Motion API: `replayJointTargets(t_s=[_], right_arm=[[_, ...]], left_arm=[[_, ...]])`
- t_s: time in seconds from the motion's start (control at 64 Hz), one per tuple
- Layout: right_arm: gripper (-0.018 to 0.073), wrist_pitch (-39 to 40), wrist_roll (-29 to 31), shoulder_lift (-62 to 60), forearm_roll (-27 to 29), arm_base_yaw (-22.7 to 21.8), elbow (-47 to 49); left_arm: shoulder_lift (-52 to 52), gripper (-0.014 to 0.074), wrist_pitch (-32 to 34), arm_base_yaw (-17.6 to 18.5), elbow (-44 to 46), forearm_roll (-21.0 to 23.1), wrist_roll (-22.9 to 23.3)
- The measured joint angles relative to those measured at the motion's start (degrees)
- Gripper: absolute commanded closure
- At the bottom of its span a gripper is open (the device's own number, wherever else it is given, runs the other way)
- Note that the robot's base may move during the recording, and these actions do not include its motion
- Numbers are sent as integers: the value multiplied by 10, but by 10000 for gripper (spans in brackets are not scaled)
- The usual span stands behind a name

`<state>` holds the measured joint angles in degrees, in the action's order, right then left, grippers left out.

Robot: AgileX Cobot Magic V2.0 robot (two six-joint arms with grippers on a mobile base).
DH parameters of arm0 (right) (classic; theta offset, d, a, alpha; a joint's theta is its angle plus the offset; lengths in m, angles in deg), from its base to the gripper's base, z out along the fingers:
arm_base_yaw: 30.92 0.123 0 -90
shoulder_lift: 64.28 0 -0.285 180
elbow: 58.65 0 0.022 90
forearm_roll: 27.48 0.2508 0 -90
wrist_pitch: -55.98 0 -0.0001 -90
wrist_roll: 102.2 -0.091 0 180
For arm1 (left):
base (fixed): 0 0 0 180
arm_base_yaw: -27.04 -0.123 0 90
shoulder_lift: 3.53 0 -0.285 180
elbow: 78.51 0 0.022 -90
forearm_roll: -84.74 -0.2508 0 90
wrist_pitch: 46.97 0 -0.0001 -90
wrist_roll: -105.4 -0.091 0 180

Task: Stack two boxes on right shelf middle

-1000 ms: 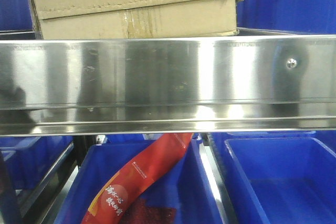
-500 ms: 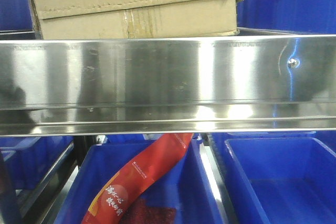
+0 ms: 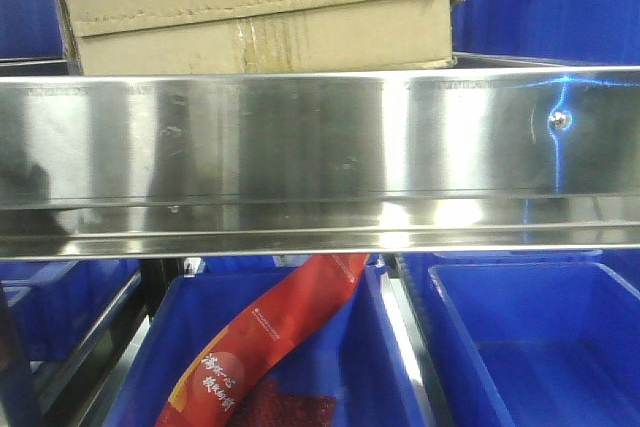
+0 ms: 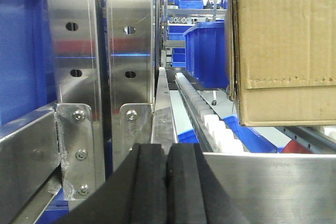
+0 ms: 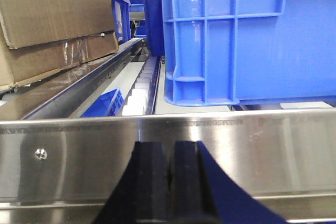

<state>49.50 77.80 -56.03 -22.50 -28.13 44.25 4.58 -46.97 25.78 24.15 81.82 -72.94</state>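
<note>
Corrugated tan box (image 3: pixel 255 7) on mirror-steel shelf (image 3: pixel 320 147) (wrinkled face); both jaws pressed together, empty.

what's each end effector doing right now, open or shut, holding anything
Left end effector: shut, pads together, holding nothing, in front of the shelf.
Right end effector: shut, pads together, holding nothing.

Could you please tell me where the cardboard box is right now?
In the front view the cardboard box sits upper left on the shelf, behind its steel rail, with a blue bin to its right.
</note>
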Motion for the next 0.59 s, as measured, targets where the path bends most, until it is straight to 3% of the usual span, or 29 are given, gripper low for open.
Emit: replayJointTargets(t_s=[0.594], right_arm=[[712, 0, 0, 0, 0, 0, 0]], left_arm=[[0, 707, 0, 0, 0, 0, 0]])
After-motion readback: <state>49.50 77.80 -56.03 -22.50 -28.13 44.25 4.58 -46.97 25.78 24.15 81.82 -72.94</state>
